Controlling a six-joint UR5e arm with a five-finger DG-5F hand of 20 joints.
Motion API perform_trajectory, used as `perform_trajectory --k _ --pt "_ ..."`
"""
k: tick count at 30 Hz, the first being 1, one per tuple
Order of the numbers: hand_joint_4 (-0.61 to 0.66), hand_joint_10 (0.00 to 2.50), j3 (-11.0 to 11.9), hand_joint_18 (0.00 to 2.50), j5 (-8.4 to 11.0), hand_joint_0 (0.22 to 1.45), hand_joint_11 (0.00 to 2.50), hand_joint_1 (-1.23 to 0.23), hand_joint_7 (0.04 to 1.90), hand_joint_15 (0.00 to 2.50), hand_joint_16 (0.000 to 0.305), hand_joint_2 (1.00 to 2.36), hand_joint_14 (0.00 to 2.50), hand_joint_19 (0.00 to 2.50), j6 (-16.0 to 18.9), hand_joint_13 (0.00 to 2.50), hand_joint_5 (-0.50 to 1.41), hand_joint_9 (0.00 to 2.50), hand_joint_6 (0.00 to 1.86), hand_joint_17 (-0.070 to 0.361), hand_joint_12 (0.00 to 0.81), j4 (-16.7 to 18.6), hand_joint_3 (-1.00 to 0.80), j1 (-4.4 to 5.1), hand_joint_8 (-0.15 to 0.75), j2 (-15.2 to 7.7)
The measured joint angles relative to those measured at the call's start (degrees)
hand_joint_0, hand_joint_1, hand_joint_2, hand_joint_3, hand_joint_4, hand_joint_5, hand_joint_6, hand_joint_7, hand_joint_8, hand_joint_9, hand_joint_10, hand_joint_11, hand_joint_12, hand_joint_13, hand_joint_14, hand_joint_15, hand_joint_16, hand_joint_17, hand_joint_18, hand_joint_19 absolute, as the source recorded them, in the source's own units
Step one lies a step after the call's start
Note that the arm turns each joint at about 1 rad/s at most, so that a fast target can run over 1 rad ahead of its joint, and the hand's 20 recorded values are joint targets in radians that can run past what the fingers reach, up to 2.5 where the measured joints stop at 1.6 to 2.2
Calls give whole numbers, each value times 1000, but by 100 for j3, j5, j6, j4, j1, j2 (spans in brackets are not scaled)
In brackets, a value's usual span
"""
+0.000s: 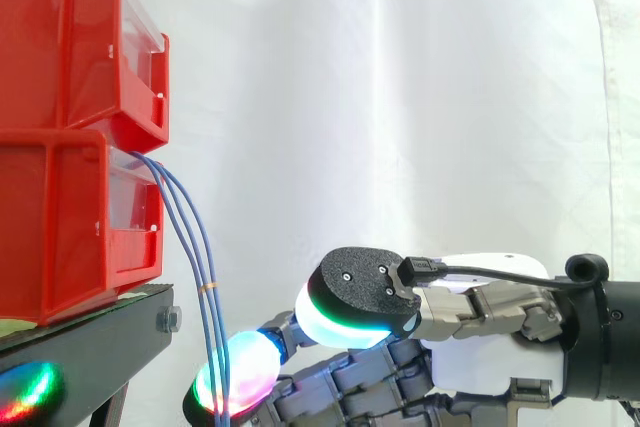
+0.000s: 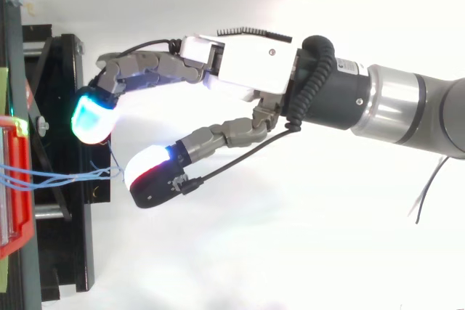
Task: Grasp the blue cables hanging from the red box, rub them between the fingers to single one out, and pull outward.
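1. Side view: two stacked red plastic bins (image 1: 60, 217) sit on one black metal stand (image 1: 90, 347) before a white curtain (image 1: 400, 97).
2. Three thin blue cables (image 1: 195, 247) come out between the bins and hang down beside the stand, with one small yellow band (image 1: 207, 288) on them. The bottom edge cuts off their lower ends.
3. One robot hand (image 1: 470, 312) reaches in from the right with its fingers spread, clamped on nothing. The cables cross in front of a pink-green finger pad (image 1: 245, 367), and the thumb pad (image 1: 350, 297) stands well apart. The lower fingers are cut off.
4. Top view: the hand (image 2: 247, 63) holds a cyan pad (image 2: 91, 117) and the thumb pad (image 2: 149, 168) apart. The cables (image 2: 58, 175) run from the bin at the left edge to just beside the thumb pad. The strands overlap, so they cannot be counted, and it is unclear whether they touch the pad.
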Motion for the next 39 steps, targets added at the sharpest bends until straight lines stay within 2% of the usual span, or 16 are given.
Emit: perform_trajectory --k 5,12,17,33,36,39 --pt "298 3 2 103 15 469 100 -729 895 163 57 1000 5 196 -167 200 -130 499 503 129 403 141 -500 74 273 -2" --pt "310 3 2 120 16 474 100 -723 889 160 56 1000 5 207 -179 217 -121 534 503 126 402 236 -500 221 273 -7" --pt "312 3 2 132 17 475 95 -717 890 167 56 1000 5 207 -181 227 -119 540 503 126 401 288 -500 263 272 -7" --pt "317 3 1 155 54 486 102 -708 894 175 54 1000 6 230 -134 253 -113 566 503 122 395 445 -500 182 275 -31" --pt "316 3 106 171 65 499 100 -706 903 188 53 1000 6 245 -62 267 -110 575 503 119 389 547 -500 178 270 -205" --pt "318 3 416 184 -15 519 98 -711 929 181 51 1000 7 246 197 279 -104 589 503 115 385 551 -500 175 265 -509"
